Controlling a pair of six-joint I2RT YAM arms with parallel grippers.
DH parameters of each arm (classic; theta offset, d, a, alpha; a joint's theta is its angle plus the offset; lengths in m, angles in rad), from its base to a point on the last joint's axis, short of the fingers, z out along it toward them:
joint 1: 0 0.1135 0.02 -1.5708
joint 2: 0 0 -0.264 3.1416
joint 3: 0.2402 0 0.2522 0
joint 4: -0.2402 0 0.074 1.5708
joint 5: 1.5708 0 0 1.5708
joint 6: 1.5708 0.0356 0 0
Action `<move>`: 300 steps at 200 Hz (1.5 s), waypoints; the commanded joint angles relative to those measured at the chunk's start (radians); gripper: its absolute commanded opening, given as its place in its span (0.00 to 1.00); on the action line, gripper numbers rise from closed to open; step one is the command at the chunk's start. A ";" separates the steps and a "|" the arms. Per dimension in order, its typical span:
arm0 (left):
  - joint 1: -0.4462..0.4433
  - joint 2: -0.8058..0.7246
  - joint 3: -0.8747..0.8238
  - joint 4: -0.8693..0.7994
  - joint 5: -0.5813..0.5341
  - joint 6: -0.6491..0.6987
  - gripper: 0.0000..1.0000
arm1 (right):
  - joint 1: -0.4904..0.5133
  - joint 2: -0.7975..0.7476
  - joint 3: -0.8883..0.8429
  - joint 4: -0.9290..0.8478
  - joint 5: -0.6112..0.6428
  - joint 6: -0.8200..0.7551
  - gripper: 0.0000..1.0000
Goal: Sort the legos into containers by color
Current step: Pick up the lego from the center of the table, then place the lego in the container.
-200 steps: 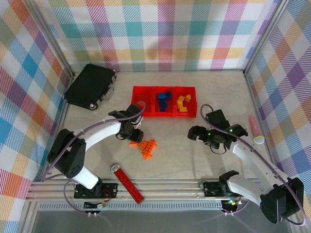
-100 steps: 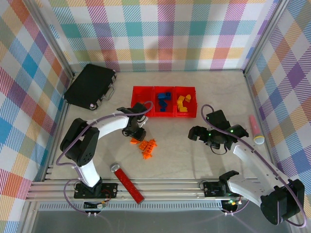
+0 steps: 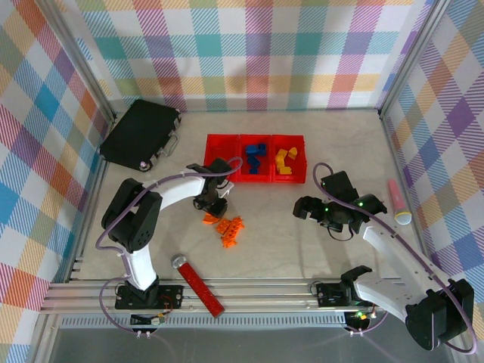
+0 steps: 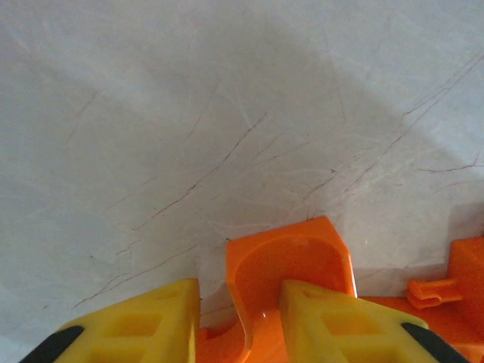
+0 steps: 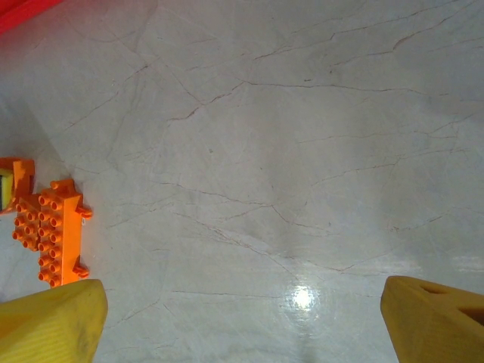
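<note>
My left gripper [image 3: 214, 206] is down at the table just in front of the red containers [image 3: 221, 157]. In the left wrist view its yellow fingers [image 4: 144, 318] straddle one wall of a curved orange lego [image 4: 291, 257]. One finger sits in the hollow and a gap shows beside the other. More orange legos [image 3: 231, 228] lie bunched right beside it. Blue legos [image 3: 255, 157] fill the middle bin and yellow legos [image 3: 284, 161] the right bin. My right gripper [image 3: 302, 208] hovers open over bare table, with the orange legos [image 5: 53, 234] at its view's left.
A flat black case [image 3: 141, 134] lies at the back left. A long red studded bar [image 3: 200, 287] rests by the near rail. A pink and yellow tube [image 3: 398, 204] lies near the right wall.
The left gripper slid a little toward the bins and its jaws narrowed around the curved orange lego. The right arm stayed still.
</note>
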 commanded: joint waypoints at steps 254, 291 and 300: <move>0.162 -0.119 0.379 0.081 -0.072 -0.326 0.00 | -0.007 0.002 -0.019 -0.010 0.045 -0.032 0.94; 0.163 -0.014 0.456 0.112 -0.077 -0.546 0.00 | -0.007 -0.008 -0.028 -0.019 0.063 -0.048 0.94; 0.163 -0.001 0.449 0.144 -0.070 -0.593 0.00 | -0.006 -0.008 -0.028 -0.021 0.072 -0.054 0.95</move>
